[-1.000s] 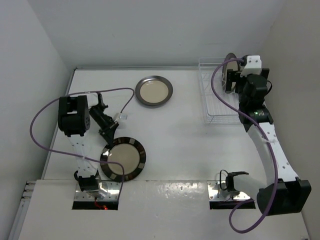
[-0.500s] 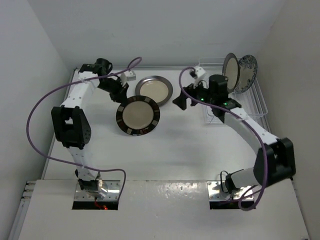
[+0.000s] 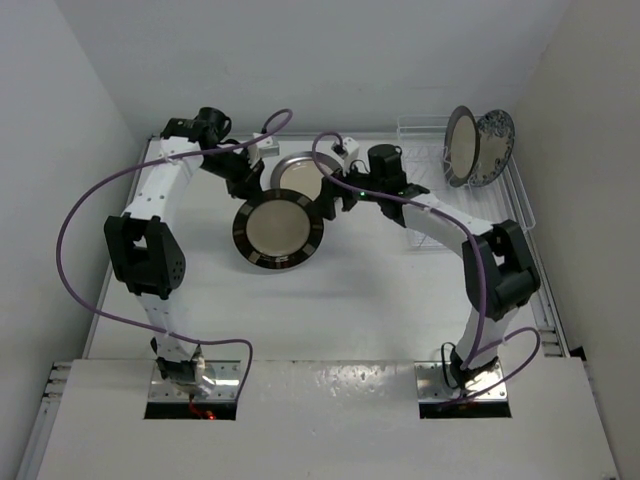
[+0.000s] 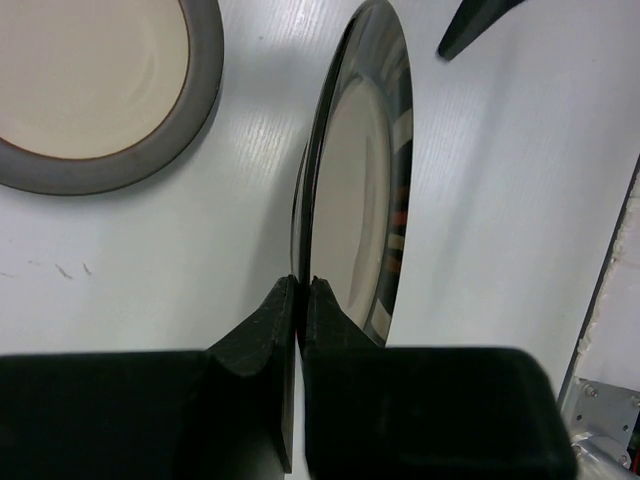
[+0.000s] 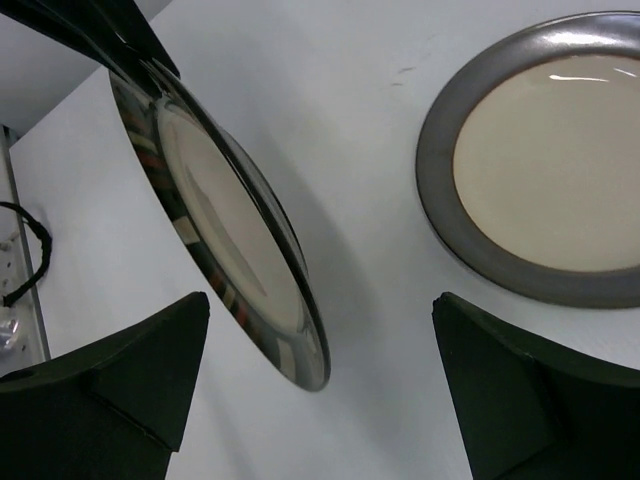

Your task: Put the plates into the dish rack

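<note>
My left gripper (image 3: 247,187) is shut on the rim of the cream plate with the dark striped rim (image 3: 277,231) and holds it lifted above the table; it shows edge-on in the left wrist view (image 4: 352,190), gripper (image 4: 300,285). My right gripper (image 3: 335,201) is open beside that plate's right edge; in the right wrist view (image 5: 320,340) the plate's edge (image 5: 235,235) lies between the spread fingers, untouched. A cream plate with a grey rim (image 3: 303,172) lies flat on the table behind. Another grey-rimmed plate (image 3: 460,145) and the floral plate (image 3: 495,140) stand in the white wire dish rack (image 3: 520,215).
Purple cables loop from both arms over the table. The room's walls close in on the left, back and right. The rack sits at the far right against the wall.
My right gripper has moved left from the rack toward the held plate. The left arm has lifted the striped plate and moved it toward the back.
</note>
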Tool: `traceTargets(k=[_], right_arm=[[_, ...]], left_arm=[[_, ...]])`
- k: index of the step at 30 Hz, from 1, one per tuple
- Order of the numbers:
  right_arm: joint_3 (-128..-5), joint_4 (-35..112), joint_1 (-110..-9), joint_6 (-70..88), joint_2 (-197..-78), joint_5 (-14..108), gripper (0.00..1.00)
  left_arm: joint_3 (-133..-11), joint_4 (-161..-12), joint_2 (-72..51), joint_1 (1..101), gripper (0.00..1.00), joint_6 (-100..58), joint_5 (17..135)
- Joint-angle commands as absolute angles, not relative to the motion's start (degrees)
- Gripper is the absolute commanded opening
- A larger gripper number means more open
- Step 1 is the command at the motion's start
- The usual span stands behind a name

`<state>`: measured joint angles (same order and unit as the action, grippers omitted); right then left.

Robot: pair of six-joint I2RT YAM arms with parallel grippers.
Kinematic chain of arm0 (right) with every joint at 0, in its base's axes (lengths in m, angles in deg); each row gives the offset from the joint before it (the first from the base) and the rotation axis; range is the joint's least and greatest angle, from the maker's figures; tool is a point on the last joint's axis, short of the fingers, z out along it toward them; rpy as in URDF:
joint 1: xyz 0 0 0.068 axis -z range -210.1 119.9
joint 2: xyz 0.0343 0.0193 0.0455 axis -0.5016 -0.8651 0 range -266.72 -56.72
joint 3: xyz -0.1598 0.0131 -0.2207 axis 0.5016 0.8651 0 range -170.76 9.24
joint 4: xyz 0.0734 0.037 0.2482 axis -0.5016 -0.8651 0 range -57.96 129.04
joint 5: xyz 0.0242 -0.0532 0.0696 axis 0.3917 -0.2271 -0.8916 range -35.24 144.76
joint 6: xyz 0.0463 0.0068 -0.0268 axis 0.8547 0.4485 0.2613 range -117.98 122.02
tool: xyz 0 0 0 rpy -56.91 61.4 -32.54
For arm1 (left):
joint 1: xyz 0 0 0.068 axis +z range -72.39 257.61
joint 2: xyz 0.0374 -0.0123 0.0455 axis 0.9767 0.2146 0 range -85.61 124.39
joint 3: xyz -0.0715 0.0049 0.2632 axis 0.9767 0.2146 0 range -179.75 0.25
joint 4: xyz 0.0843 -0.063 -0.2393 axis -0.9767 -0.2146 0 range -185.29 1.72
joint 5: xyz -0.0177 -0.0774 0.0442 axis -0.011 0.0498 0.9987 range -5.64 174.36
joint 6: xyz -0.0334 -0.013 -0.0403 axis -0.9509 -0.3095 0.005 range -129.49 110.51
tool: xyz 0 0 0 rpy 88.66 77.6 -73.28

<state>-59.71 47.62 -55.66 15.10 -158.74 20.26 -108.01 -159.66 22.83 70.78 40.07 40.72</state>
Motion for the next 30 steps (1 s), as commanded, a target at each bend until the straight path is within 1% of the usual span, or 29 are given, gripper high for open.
traceTargets(k=[1, 2, 3, 5, 6, 9, 10, 11, 12, 18, 27, 30], right_arm=[[-64.7, 50.1, -58.4, 14.1, -162.1, 20.3, 0.9], [-65.4, 49.8, -58.6, 14.2, -163.8, 20.0, 0.87], [-66.2, 49.1, -58.8, 14.3, -165.3, 19.7, 0.8], [-68.3, 49.0, -59.2, 14.4, -167.4, 18.5, 0.7], [-68.9, 49.2, -59.3, 15.4, -167.6, 18.0, 0.55], [-68.6, 52.1, -59.3, 17.9, -168.2, 16.2, 0.29], [-67.8, 53.0, -59.4, 18.4, -168.1, 15.9, 0.12], [-67.0, 55.3, -59.6, 19.6, -167.2, 16.0, 0.03], [-66.4, 55.9, -59.5, 19.9, -166.9, 16.0, 0.0], [-64.6, 56.4, -58.9, 18.6, -163.8, 16.4, 0.0], [-63.4, 57.1, -57.1, 18.9, -162.3, 16.3, 0.0], [-64.0, 57.1, -56.9, 19.0, -161.4, 15.1, 0.0]], left_arm=[[-111.5, -161.3, 21.4, 69.9, 0.0, 40.8, 32.6], [-111.5, -161.3, 21.4, 69.9, 0.0, 40.8, 32.1], [-111.5, -160.8, 21.4, 69.9, 0.0, 40.8, 32.1], [-111.5, -160.8, 21.4, 69.9, 0.0, 40.8, 30.8], [-111.5, -160.8, 21.4, 69.9, 0.0, 40.3, 30.7], [-111.5, -159.7, 21.4, 69.9, 0.0, 39.1, 30.2], [-112.0, -159.2, 21.4, 69.9, 0.0, 39.1, 29.6], [-112.0, -158.5, 21.4, 70.4, 0.0, 38.5, 29.0], [-112.0, -158.5, 21.4, 70.4, 0.0, 37.7, 29.0], [-112.0, -156.1, 22.0, 70.9, 0.0, 36.4, 28.5], [-112.0, -157.1, 22.0, 70.9, 0.0, 36.9, 29.1], [-112.0, -155.4, 22.0, 70.9, 0.0, 35.3, 31.6]])
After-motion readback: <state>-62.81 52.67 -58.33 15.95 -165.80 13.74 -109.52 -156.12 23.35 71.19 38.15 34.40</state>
